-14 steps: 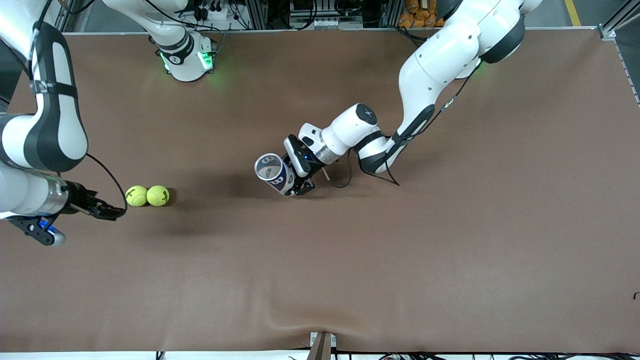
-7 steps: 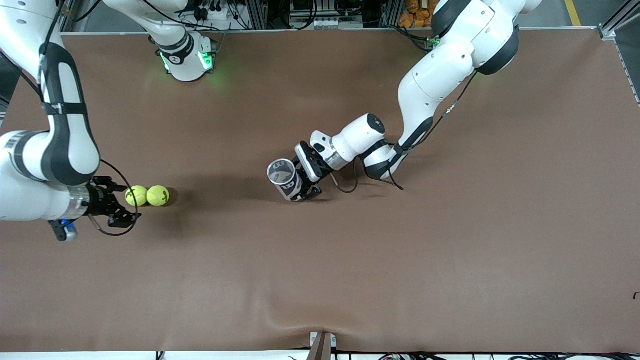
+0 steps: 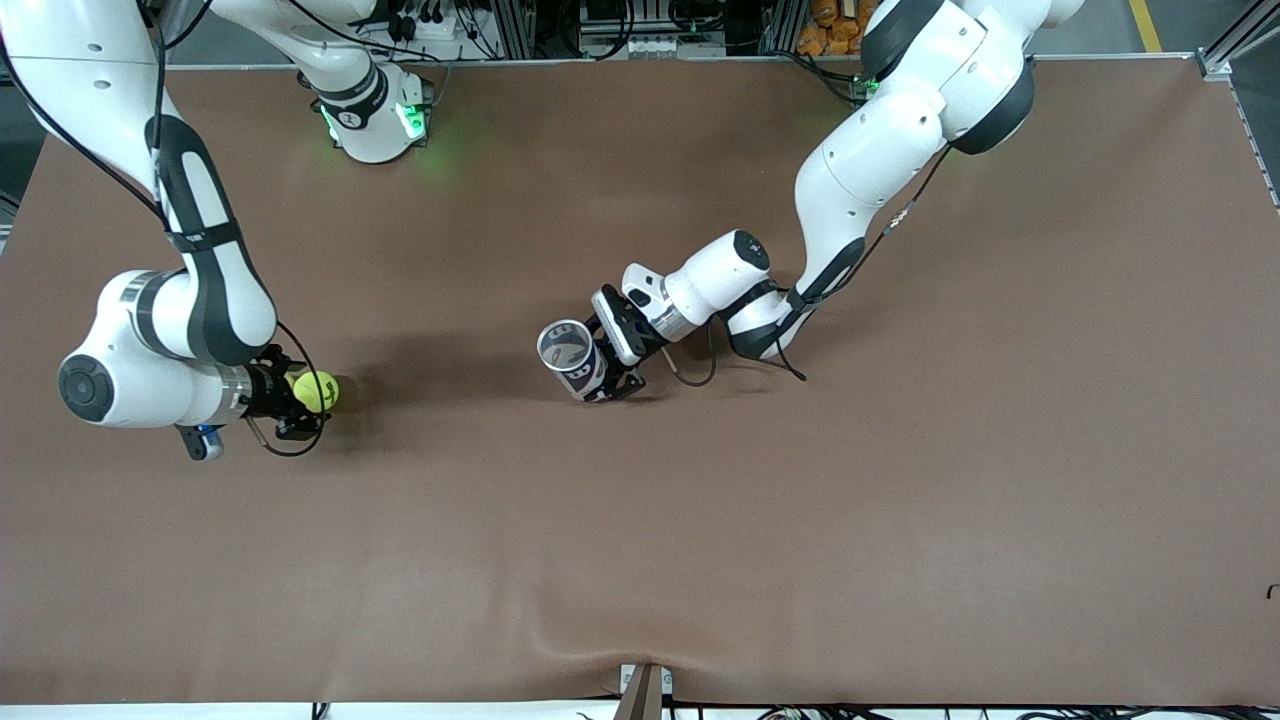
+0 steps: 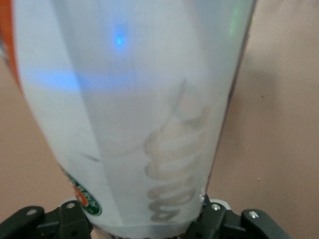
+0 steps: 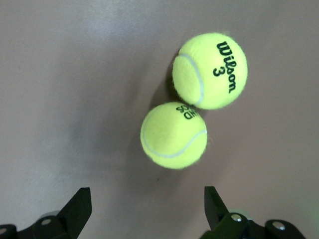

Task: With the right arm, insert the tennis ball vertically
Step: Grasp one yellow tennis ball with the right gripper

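A plain brown table fills the room's middle, with the can held tilted near its centre. The left gripper is clamped around that can low on its side, holding it with the open mouth tilted up; in the left wrist view the can's pale printed wall crowds out nearly everything, and only the finger tips show at its base.

Well away from the can, toward the right arm's end of the table, lie two tennis balls touching each other. From the front only one tennis ball can be seen — the second is hidden under the right gripper. The right wrist view shows both: the nearer ball sits just ahead of the spread fingers, and the ball marked Wilson 3 rests against it. The fingers stand wide apart with nothing between them yet.

A second ago the right gripper was short of the pair, both balls plain from the front; it has since swung in over them. The can has shifted slightly and is held more upright.
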